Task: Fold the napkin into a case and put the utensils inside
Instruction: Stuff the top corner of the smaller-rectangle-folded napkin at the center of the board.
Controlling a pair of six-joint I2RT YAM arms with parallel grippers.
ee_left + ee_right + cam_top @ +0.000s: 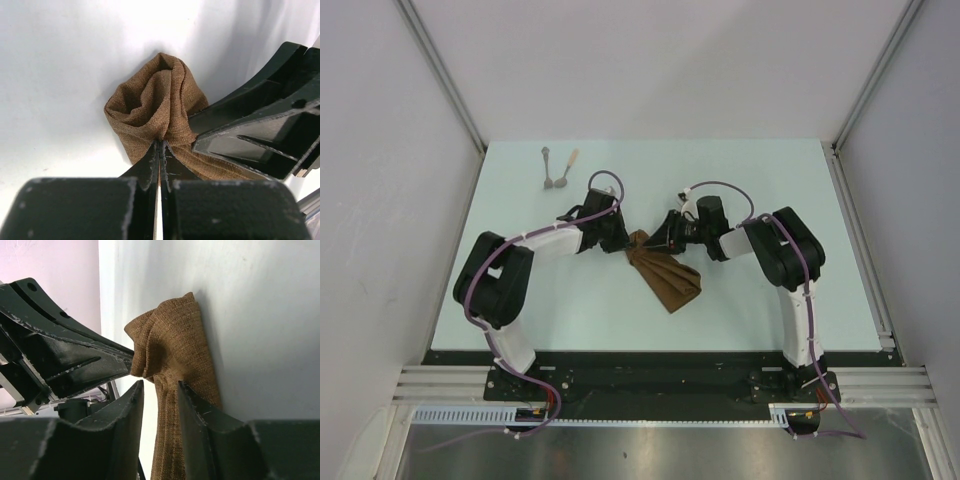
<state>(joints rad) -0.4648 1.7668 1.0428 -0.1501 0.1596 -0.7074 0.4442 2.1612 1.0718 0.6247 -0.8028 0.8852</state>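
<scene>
The brown napkin [667,274] hangs bunched between the two arms, its top corner lifted and its lower part fanned out on the table. My left gripper [626,245] is shut on the gathered top of the napkin [155,105], the cloth pinched at its fingertips [160,143]. My right gripper [159,386] stands open around a hanging strip of the napkin [175,340]; the cloth lies against one finger, with a gap to the other. The two utensils [549,168] [568,167] lie side by side at the far left of the table.
The two grippers nearly touch above the table's middle; the right gripper's black fingers [250,135] show in the left wrist view. The pale table [770,190] is bounded by grey walls left and right and a metal rail at the near edge.
</scene>
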